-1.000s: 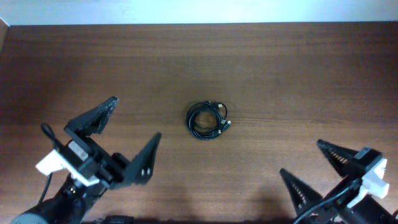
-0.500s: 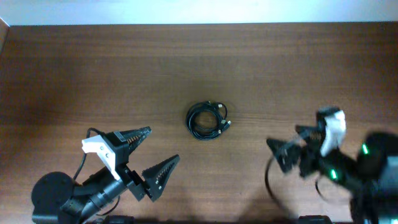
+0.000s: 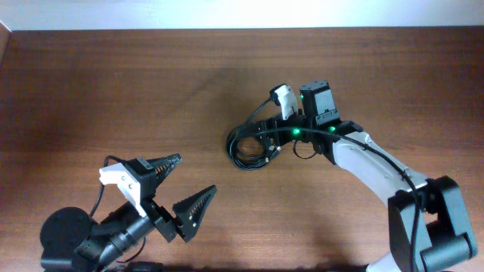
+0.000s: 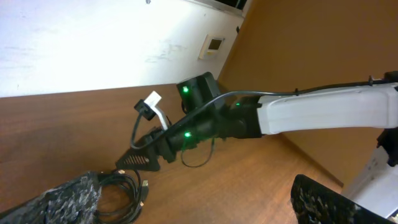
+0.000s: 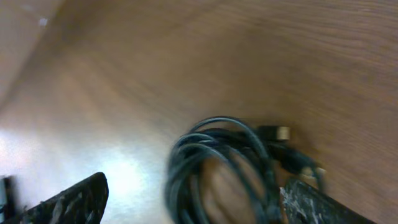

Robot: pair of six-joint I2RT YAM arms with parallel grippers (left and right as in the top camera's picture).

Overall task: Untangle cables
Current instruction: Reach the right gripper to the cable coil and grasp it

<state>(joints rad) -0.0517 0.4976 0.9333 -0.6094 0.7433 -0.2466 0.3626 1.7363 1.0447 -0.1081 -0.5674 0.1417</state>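
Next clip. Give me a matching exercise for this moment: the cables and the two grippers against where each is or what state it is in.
Things:
1. cables
2. left gripper
3. right gripper

Places and states:
A. open, fingers on either side of the coil
B. coiled in a bundle in the middle of the table
C. open, apart from the coil, toward the front edge

Pairs: 1-B, 2-C, 3-A
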